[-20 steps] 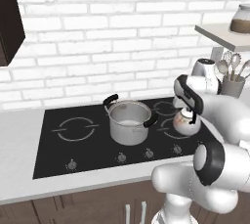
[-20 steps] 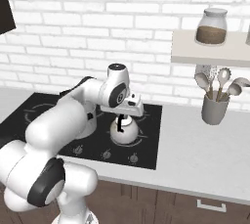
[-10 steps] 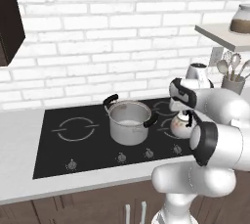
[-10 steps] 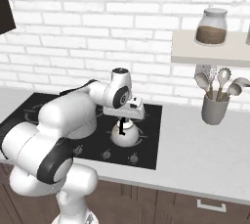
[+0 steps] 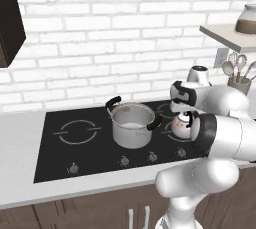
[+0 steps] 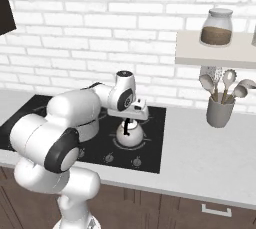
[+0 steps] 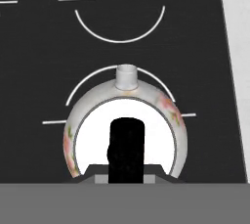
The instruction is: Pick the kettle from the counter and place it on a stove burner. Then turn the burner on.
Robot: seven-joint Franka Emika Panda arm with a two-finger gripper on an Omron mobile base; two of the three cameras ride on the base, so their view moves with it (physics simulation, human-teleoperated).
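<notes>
- The kettle (image 6: 128, 134) stands upright on the black glass cooktop (image 5: 55, 155), on a near right burner ring (image 7: 88, 82), to the right of the steel pot (image 5: 131, 125).
- In the hand view the ring's thin grey arc shows around the far side of the kettle, so the kettle sits inside it; its short spout (image 7: 126, 77) points toward the far side of the cooktop.
- The kettle's body is pale and shiny with faint pink flower marks on its shoulder.
- The pincer (image 6: 128, 123) hangs straight down over the kettle, its jaws pressed together on the dark handle (image 7: 126, 149) at the kettle's top.
- From the right base view the handle rises as a thin dark upright piece from the kettle's lid into the pincer.
- A second, smaller ring with gaps (image 7: 119, 10) lies farther back on the cooktop, bare.
- Another ring (image 5: 77, 132) lies on the left part of the cooktop, also bare.
- A row of small knobs (image 5: 124, 161) runs along the near edge of the cooktop.
- The pale tabletop (image 6: 210, 160) stretches to the right of the cooktop, with a grey utensil holder (image 6: 220, 111) full of spoons standing far right by the brick wall.
- A shelf (image 6: 215, 55) above it carries a glass jar (image 6: 216, 27) of brown contents.
</notes>
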